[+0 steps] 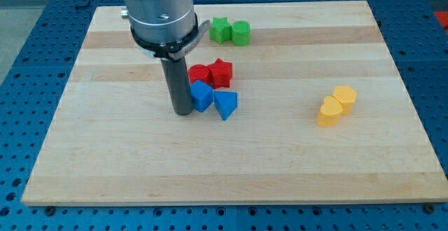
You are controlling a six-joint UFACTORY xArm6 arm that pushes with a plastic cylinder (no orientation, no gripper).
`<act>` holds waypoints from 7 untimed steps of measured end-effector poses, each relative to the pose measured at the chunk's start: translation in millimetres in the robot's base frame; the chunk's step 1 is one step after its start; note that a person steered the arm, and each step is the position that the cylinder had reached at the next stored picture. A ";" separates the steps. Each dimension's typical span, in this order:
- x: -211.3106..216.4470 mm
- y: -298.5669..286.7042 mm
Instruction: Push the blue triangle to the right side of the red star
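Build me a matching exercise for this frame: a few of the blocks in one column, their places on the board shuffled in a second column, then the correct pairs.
Column one:
1. blue triangle
2. red star
3. green blocks
4. yellow blocks

Column two:
A. near the board's top edge, right of the arm
B. alone toward the view's right
C. directly above the blue triangle
D. right of the blue cube, which sits against my tip

Pairs: 1-D, 2-C, 3-A, 4-B
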State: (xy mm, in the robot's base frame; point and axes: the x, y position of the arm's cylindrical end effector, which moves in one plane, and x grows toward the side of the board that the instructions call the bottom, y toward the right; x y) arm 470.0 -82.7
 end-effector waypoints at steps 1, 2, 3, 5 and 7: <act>-8.0 7.0; -16.3 15.9; -15.8 7.6; 25.3 -27.7; 26.6 28.0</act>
State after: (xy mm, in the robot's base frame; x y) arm 496.7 -54.7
